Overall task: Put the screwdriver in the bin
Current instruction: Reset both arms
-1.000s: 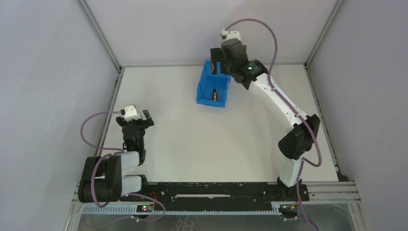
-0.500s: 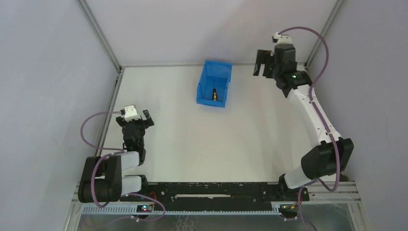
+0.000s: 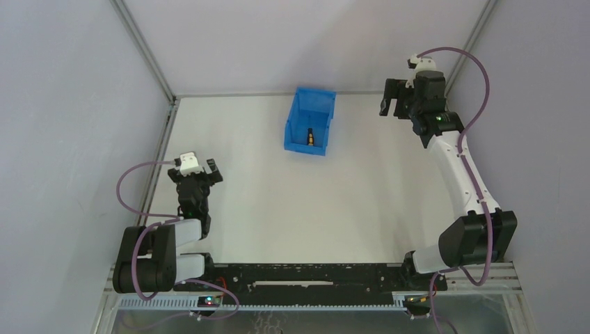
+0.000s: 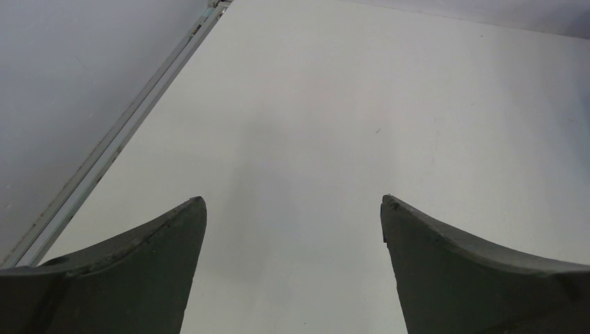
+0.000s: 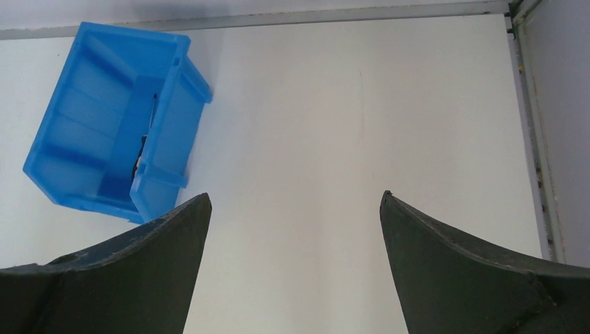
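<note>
So the screwdriver [image 3: 310, 136] is seen lying lengthwise in the bin [image 3: 316, 101], well left of the right hand [image 3: 394, 106], which is held wide open and empty.

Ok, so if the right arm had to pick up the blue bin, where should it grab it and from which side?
On the bin, probably the tall side wall nearest the right gripper, from above, one finger inside, one outside. The bin stands upright, open-topped and thin-walled. Grip toward the back, clear of the screwdriver lying inside near the low front.
</note>
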